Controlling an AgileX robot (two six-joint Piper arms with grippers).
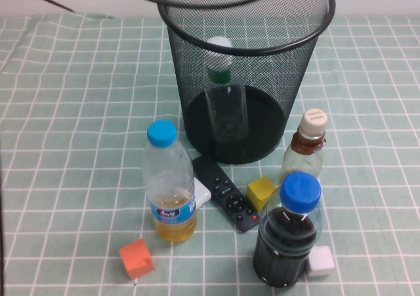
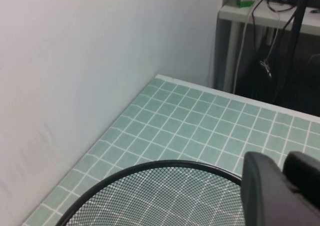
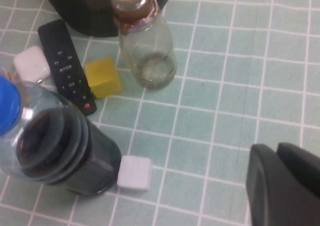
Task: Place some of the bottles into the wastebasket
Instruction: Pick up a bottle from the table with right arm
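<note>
The clear bottle (image 1: pixel 220 79) with white cap and green neck band stands inside the black wire-mesh wastebasket (image 1: pixel 246 20) at the back middle. The cream-capped bottle (image 1: pixel 306 146) with brown neck stands on the cloth just right of the basket; it also shows in the right wrist view (image 3: pixel 142 35). Neither gripper shows in the high view. My left gripper (image 2: pixel 285 161) is closing and empty, above the wastebasket's rim (image 2: pixel 150 168). My right gripper (image 3: pixel 277 148) is shut and empty, above the cloth, apart from the cream-capped bottle.
In front of the basket stand a light-blue-capped bottle with yellow liquid (image 1: pixel 169 181) and a squat dark-blue-capped bottle with dark liquid (image 1: pixel 289 240). A black remote (image 1: pixel 225 192), a yellow cube (image 1: pixel 260 192), an orange cube (image 1: pixel 136 258) and a white cube (image 1: pixel 321 260) lie around them.
</note>
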